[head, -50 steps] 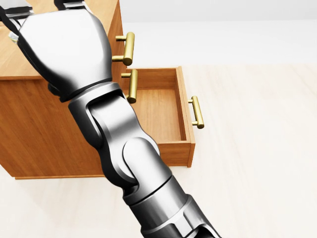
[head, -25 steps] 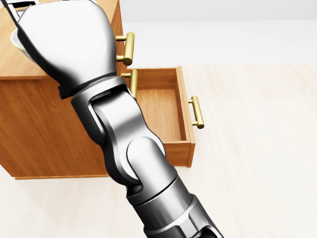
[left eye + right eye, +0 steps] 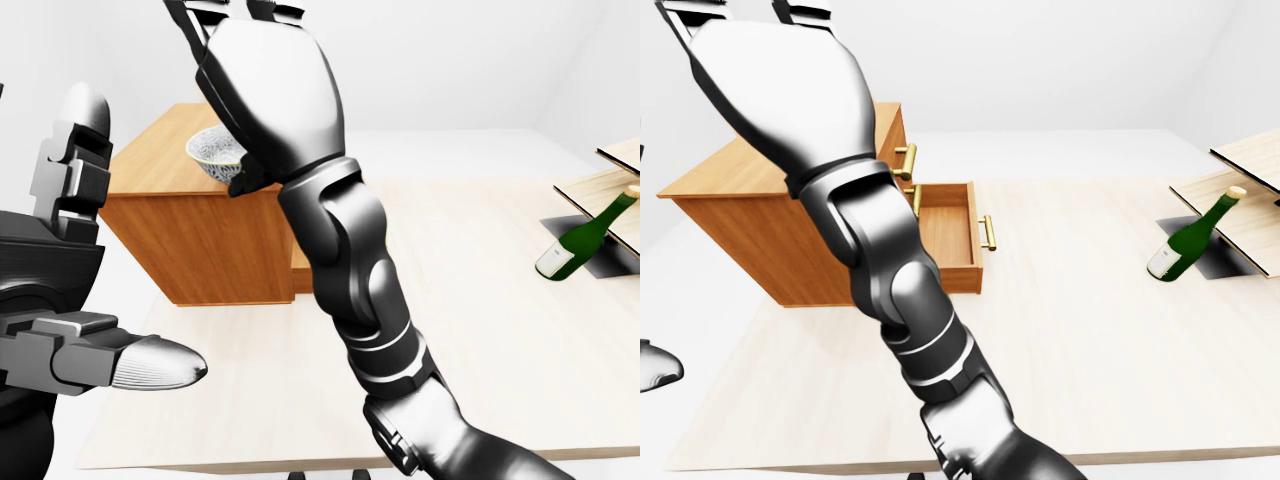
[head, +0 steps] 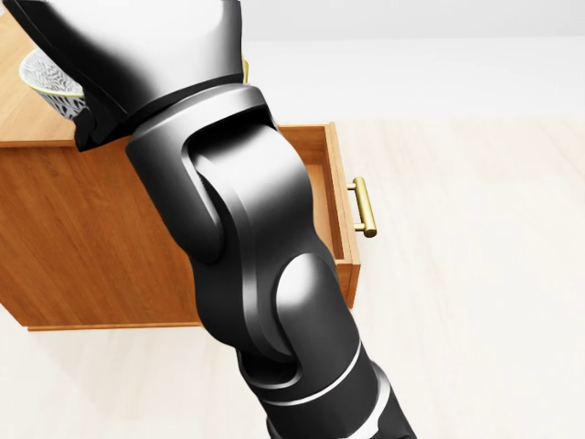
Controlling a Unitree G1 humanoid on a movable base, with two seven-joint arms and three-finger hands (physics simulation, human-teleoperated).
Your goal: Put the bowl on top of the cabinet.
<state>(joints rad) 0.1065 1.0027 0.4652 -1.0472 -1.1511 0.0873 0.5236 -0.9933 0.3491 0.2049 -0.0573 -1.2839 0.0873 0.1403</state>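
Nearest, at eight o'clock in the left-eye view, the left hand [image 3: 60,270] hangs idle with its fingers spread apart and nothing between them, one pointing up and one jutting toward three o'clock. The right forearm [image 3: 360,270] rises from five o'clock toward the top of that view. It ends in the right hand [image 3: 272,90], seen from its back, with the fingers running out of frame at twelve o'clock. I cannot tell whether they are spread or closed round anything. Just beyond it, at ten o'clock, the bowl [image 3: 213,152] sits upright over the cabinet [image 3: 200,250] top near its edge. The hand covers the bowl's right side, so contact cannot be confirmed, nor whether the base is fully down, though it looks settled. The bowl is white with a black pattern and appears to be glazed ceramic. It is likely stiff, light, slick to metal fingers and liable to chip if dropped or knocked. The rim is the best hold, one finger inside the wall and the others outside, and any release should be slow and straight so it isn't nudged off the edge. Beyond, in the right-eye view, an open drawer [image 3: 945,225] with a brass handle [image 3: 988,232] juts from the cabinet at center. A green bottle [image 3: 1188,245] leans well apart at three o'clock.
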